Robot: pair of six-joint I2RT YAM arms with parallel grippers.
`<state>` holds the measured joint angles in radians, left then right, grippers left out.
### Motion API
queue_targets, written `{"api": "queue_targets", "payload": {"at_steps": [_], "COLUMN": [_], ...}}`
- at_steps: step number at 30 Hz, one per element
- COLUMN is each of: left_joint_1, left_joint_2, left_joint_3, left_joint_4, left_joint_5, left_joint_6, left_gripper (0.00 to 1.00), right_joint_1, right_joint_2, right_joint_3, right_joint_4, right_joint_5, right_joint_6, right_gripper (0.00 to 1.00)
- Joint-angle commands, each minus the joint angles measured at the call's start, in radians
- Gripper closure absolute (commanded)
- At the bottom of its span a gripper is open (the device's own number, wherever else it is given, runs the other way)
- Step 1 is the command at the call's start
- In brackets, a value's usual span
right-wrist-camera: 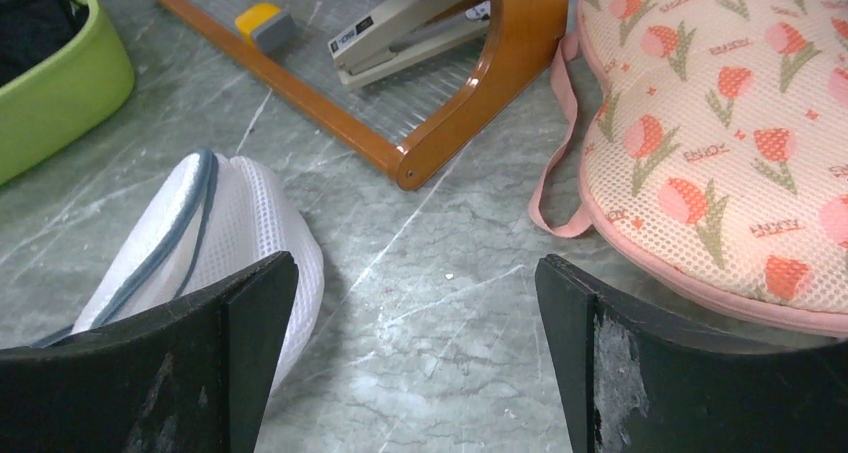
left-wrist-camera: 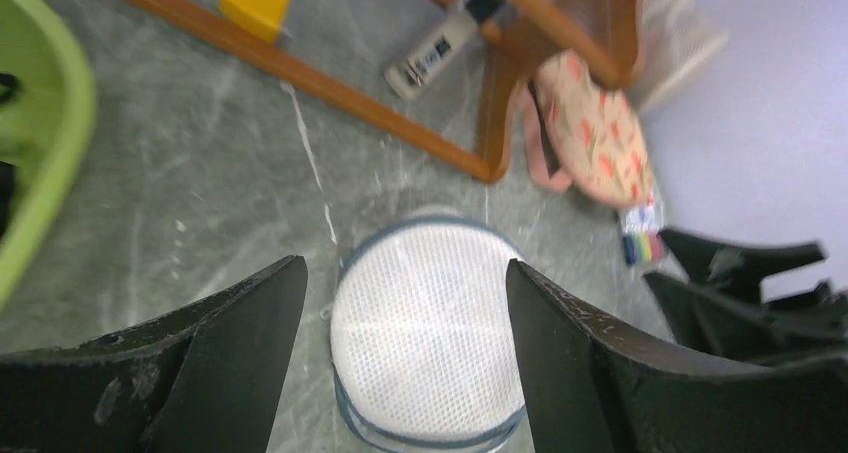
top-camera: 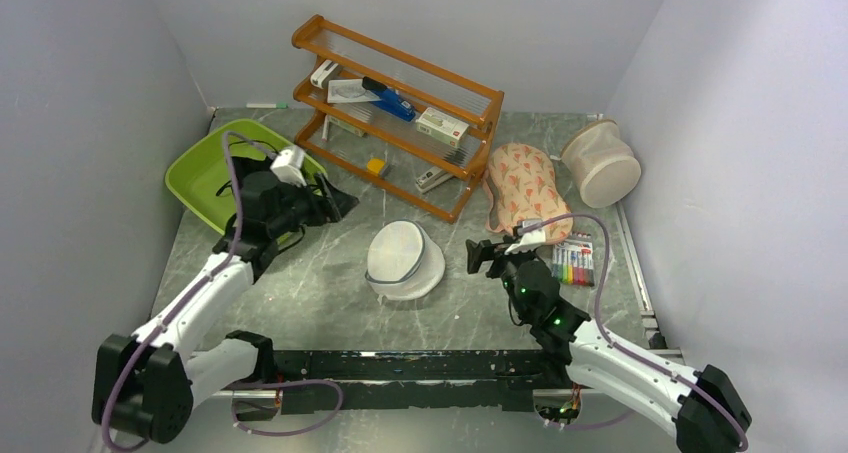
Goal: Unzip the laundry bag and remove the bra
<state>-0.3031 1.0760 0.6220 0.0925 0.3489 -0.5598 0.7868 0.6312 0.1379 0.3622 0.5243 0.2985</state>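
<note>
The white mesh laundry bag (top-camera: 405, 260) lies mid-table, its disc lid with the grey zip rim tilted up; it also shows in the left wrist view (left-wrist-camera: 425, 333) and the right wrist view (right-wrist-camera: 240, 223). Black fabric, the bra (right-wrist-camera: 35, 13), rests inside the green basin (right-wrist-camera: 70, 83). My left gripper (top-camera: 340, 203) hangs open between basin and bag, its jaws (left-wrist-camera: 405, 268) wide with nothing between them. My right gripper (top-camera: 480, 256) stands open just right of the bag, over bare table (right-wrist-camera: 415, 263).
A wooden rack (top-camera: 400, 103) with boxes and a stapler stands at the back. Right of it lie an orange-patterned cream pouch (top-camera: 522, 183), a beige mesh cylinder (top-camera: 602, 163) and a pack of markers (top-camera: 572, 263). The green basin (top-camera: 195, 168) sits far left.
</note>
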Motion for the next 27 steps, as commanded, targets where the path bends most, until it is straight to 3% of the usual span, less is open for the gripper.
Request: {"api": "queue_targets", "payload": {"at_steps": [1,5,13,22,27], "left_joint_1": [0.102,0.134,0.136,0.13,0.069], "left_joint_2": [-0.071,-0.061,-0.051,-0.127,-0.161], "left_joint_3": [0.09,0.29,0.608,0.633,0.686], "left_joint_4": [-0.038,-0.154,-0.272,-0.284,-0.316], "left_joint_5": [0.031,-0.007,-0.192,-0.349,-0.399], "left_joint_6": [-0.062,-0.018,0.248,0.355,0.407], "left_gripper": [0.16,0.16,0.11,0.06,0.06], "right_joint_1": [-0.001,-0.001,-0.027,-0.286,-0.289], "right_joint_2": [0.034,0.064,0.089,0.177,0.205], "right_joint_3": [0.059,0.203,0.531,0.871,1.071], "right_joint_4": [-0.027,-0.178,-0.426,-0.638,-0.737], "right_joint_5": [-0.039,-0.021,0.077,-0.03,0.026], "right_joint_6": [-0.012,-0.016,-0.083,-0.137,-0.16], "right_gripper": [0.09,0.01,0.0,0.0,0.0]}}
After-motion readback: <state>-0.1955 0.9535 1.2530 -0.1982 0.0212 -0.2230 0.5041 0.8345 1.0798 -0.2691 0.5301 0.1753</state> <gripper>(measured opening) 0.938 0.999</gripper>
